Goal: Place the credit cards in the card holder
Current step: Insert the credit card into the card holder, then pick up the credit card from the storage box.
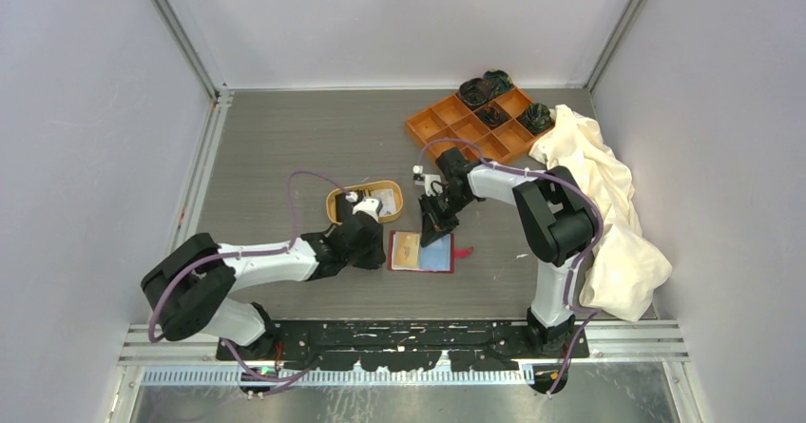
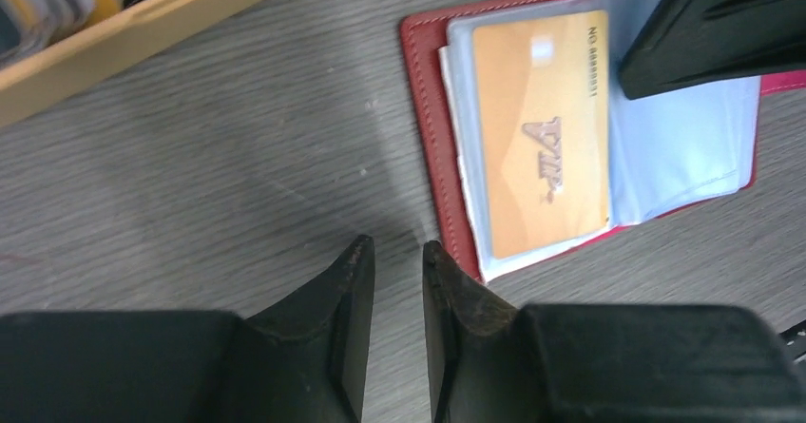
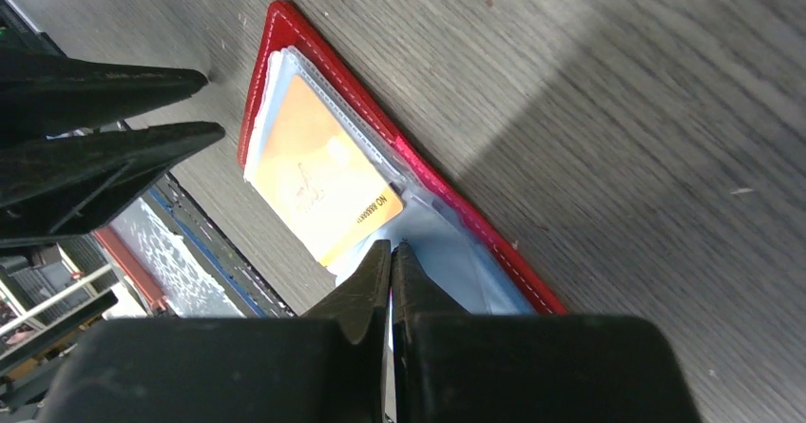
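The red card holder point(image 1: 440, 263) lies open on the table, blue lining up, with a tan-gold credit card point(image 1: 407, 249) in its clear left sleeve. The card point(image 2: 542, 133) and holder point(image 2: 432, 109) show in the left wrist view, and the card point(image 3: 323, 176) and holder point(image 3: 456, 209) in the right wrist view. My left gripper point(image 2: 397, 247) hovers just left of the holder, its jaws a narrow gap apart and empty. My right gripper point(image 3: 391, 244) is shut, its tips on the blue lining beside the card. More cards point(image 2: 47, 0) lie in the oval tan dish point(image 2: 143, 24).
The oval tan dish point(image 1: 335, 204) sits just behind my left gripper point(image 1: 371, 242). An orange compartment tray point(image 1: 447, 114) with dark items stands at the back right. A cream cloth point(image 1: 608, 204) is heaped along the right side, beside the right arm.
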Robot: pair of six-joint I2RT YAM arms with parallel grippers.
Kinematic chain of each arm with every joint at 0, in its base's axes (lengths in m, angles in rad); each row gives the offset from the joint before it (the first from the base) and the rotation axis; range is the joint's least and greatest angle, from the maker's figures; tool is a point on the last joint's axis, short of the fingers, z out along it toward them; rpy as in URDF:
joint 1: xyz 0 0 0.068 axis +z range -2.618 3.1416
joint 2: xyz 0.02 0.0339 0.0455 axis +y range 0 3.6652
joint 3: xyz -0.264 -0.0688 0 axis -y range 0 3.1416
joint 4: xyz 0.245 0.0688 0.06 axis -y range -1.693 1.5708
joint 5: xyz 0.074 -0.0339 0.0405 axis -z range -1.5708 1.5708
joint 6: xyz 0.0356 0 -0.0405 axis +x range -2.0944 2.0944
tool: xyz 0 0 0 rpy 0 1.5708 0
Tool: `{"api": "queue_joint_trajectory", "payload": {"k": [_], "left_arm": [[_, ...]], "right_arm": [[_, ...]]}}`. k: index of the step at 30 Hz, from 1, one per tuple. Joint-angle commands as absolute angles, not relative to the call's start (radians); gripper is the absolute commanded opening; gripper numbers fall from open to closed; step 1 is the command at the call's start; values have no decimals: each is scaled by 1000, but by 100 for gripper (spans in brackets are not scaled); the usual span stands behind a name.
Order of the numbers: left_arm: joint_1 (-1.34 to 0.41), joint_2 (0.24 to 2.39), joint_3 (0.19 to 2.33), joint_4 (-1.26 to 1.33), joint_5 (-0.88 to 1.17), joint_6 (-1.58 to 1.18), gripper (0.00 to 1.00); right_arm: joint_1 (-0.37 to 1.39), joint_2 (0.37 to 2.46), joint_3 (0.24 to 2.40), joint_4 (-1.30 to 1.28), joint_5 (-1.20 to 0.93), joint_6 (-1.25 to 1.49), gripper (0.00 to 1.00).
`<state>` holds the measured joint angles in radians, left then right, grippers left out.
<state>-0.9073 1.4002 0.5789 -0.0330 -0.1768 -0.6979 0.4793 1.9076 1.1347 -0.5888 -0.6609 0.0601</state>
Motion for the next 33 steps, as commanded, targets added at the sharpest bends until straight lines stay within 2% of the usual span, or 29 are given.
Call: {"api": "queue_joint_trajectory", "payload": {"k": [1,15,21,26,31,33], "left_arm": [[-900,1460,633,21,-108,-693,25],[-901,1536,628,121,38,-735,21],[-900,1466,593,112,15,-741,22],[-900,1313,536,103,-25,-723,25],[-898,1118,508,61,-51,-642,30],[-896,1056,513,39,-58,-604,45]], "right_arm": [[494,1924,1182,-582,-632,84,5],[513,1943,1198,-535,-726,136,6],[511,1919,1214,-565,-729,100,7],[502,1808,1232,-633,-709,-10,8],[500,1617,1218,-643,-683,-132,12],[500,1522,1205,-618,-642,-167,19]]}}
